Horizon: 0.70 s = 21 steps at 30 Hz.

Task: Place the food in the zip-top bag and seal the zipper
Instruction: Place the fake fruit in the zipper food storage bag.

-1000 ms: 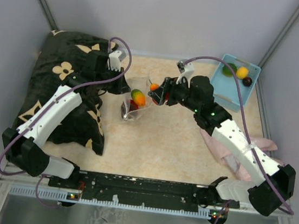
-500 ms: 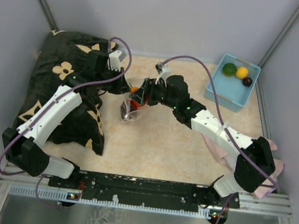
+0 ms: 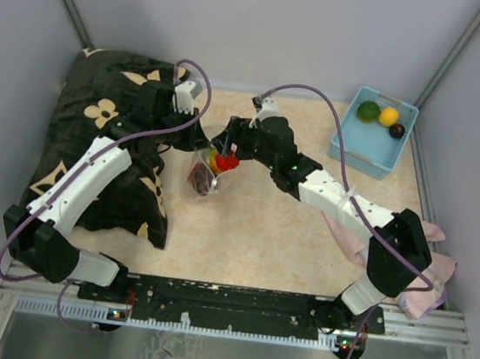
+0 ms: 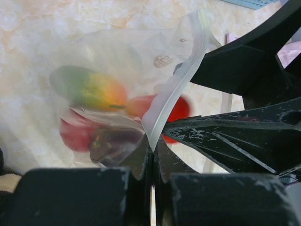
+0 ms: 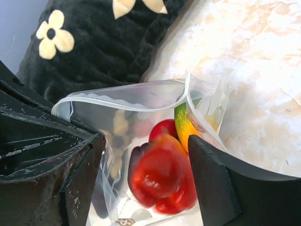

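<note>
The clear zip-top bag (image 3: 203, 177) stands open on the table. My left gripper (image 3: 199, 144) is shut on its top edge, by the zipper (image 4: 176, 87); in the left wrist view the closed tips (image 4: 153, 151) pinch that strip. Inside lie a green-yellow fruit (image 4: 89, 89), a red one (image 4: 74, 135) and a dark maroon one (image 4: 113, 143). My right gripper (image 3: 226, 150) is open over the bag mouth (image 5: 146, 141). A red pepper (image 5: 162, 179), blurred, sits loose between its spread fingers, inside the bag. Three more food pieces, green (image 3: 368, 110), yellow (image 3: 390, 116) and maroon (image 3: 397, 130), lie in the basket.
The light blue basket (image 3: 363, 142) stands at the back right. A black floral pillow (image 3: 111, 124) fills the left side under my left arm. A pink cloth (image 3: 427, 259) lies at the right under my right arm. Grey walls enclose the table.
My right arm has moved a little left and down at the bag mouth with the red pepper. Its jaws have opened and the pepper now sits in the bag. The left arm has held still.
</note>
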### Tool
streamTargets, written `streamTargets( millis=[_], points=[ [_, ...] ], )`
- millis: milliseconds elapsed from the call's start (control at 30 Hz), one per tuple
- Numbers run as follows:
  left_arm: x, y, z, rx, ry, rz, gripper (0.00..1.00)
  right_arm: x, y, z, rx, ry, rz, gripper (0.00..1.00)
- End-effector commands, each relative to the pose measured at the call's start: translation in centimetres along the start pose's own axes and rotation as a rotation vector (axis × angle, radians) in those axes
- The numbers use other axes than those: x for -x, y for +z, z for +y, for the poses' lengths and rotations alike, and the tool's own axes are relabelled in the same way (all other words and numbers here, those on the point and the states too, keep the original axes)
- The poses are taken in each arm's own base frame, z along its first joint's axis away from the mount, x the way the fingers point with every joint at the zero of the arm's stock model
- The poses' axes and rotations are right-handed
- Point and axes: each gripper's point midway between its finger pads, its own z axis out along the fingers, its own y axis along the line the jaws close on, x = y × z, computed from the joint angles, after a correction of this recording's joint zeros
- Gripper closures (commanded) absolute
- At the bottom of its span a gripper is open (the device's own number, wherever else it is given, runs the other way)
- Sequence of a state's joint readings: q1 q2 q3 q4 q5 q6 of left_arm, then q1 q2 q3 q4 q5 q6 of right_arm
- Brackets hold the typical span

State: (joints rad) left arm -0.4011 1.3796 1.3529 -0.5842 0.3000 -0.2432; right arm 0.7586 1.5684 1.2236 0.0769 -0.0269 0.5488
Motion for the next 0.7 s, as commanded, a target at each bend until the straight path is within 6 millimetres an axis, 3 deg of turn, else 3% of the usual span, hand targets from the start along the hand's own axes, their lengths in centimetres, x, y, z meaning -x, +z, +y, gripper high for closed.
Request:
streamTargets(
  millis=[0,400,667],
  points=[
    [0.7,-0.5,-0.6,-0.029,0.002,-0.029,1.0,3.0,0.6,1.7,0.038,-0.023,-0.09,0.25],
    [0.6,-0.4,-0.4,-0.022,0.003,-0.026,1.0,3.5,-0.4,2.8,0.084,-0.077,-0.07,0.18],
    [0.5,-0.2,-0.3,-0.022,0.003,-0.022,1.0,4.6,-3.0,3.7,0.113,-0.226,-0.023,0.18]
  ],
)
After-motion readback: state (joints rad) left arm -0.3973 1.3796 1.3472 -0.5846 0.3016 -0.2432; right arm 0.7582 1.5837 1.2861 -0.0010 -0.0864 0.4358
